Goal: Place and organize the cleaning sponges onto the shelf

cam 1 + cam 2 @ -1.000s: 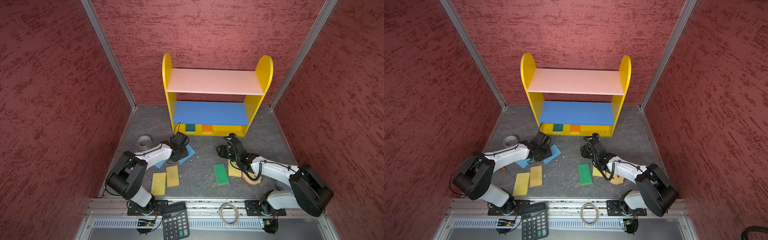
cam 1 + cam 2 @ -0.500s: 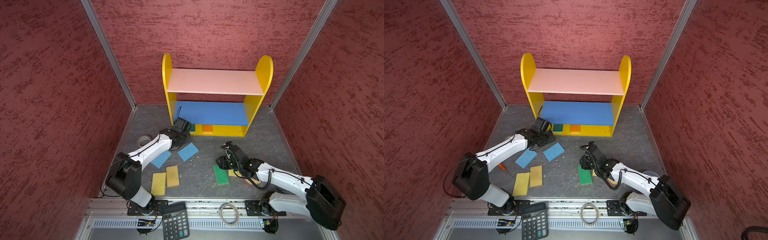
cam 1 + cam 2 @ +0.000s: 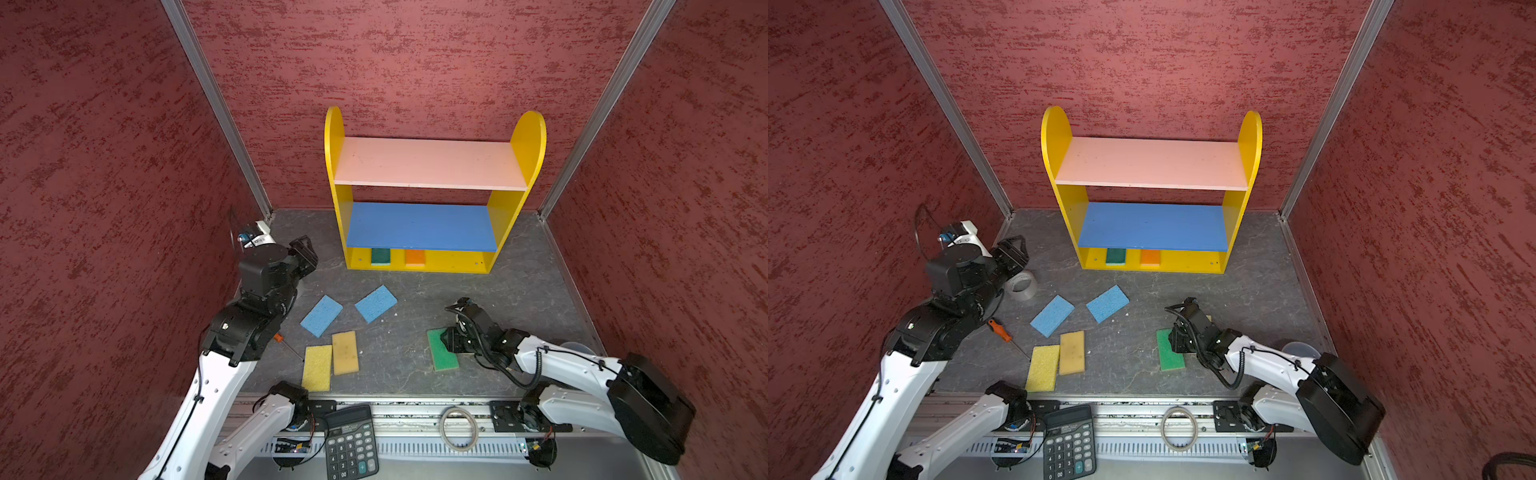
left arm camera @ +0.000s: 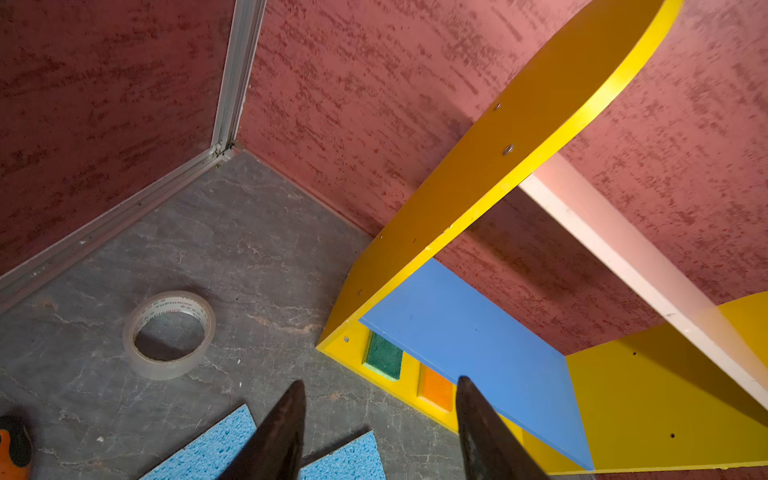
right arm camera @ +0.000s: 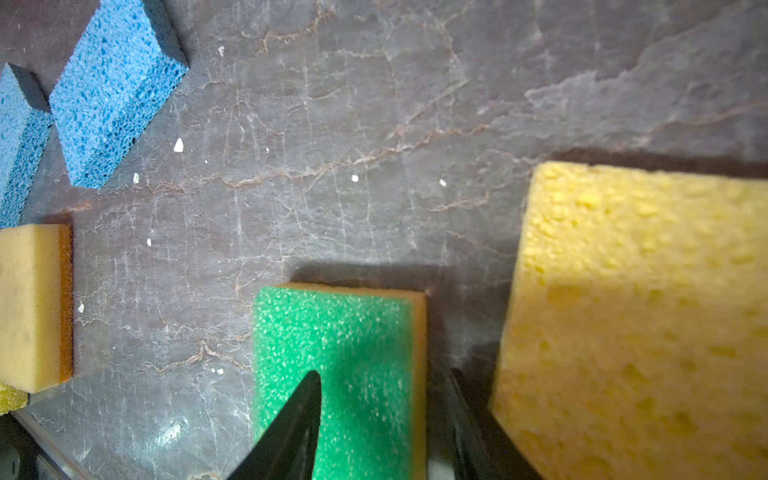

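The shelf (image 3: 432,166) stands at the back wall, with a green-topped sponge (image 3: 380,256) and an orange-topped sponge (image 3: 415,257) on its bottom board. Two blue sponges (image 3: 321,315) (image 3: 376,303), a yellow one (image 3: 317,368) and a tan one (image 3: 345,352) lie on the floor. My left gripper (image 3: 305,253) hangs raised to the left of the shelf, open and empty (image 4: 380,399). Low over a green-topped sponge (image 3: 442,353) sits my right gripper (image 3: 451,338), open. One finger is above the green top (image 5: 336,353), the other between it and a yellow sponge (image 5: 631,311).
A tape roll (image 3: 1022,286) and an orange-handled screwdriver (image 3: 1000,331) lie near the left arm. A black calculator (image 3: 351,440) and a ring (image 3: 458,427) rest on the front rail. A clear cup (image 3: 1300,349) stands behind the right arm. Red walls close three sides.
My left gripper left the blue sponges on the floor, went toward the shelf, then rose and drew back left. My right gripper came back from before the shelf onto the green-topped sponge.
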{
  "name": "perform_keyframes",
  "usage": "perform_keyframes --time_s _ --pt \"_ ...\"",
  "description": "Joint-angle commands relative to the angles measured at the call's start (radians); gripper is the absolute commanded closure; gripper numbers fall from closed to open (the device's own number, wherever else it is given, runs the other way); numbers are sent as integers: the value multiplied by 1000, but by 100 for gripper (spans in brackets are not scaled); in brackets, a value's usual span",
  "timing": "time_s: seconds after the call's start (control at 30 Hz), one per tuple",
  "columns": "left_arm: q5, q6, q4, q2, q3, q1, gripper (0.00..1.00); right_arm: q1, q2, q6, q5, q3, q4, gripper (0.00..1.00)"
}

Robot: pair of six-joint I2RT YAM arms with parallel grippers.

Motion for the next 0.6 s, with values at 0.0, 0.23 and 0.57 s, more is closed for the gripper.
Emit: perform_keyframes --time_s 0.0,0.23,0.57 --pt "125 -61 -25 139 -64 -10 42 3 20 -10 -23 0 79 53" --pt "171 -109 30 352 -78 -153 43 3 121 -7 -12 33 188 74" --pt "263 -133 123 463 -149 -162 44 -65 206 -124 131 198 219 100"
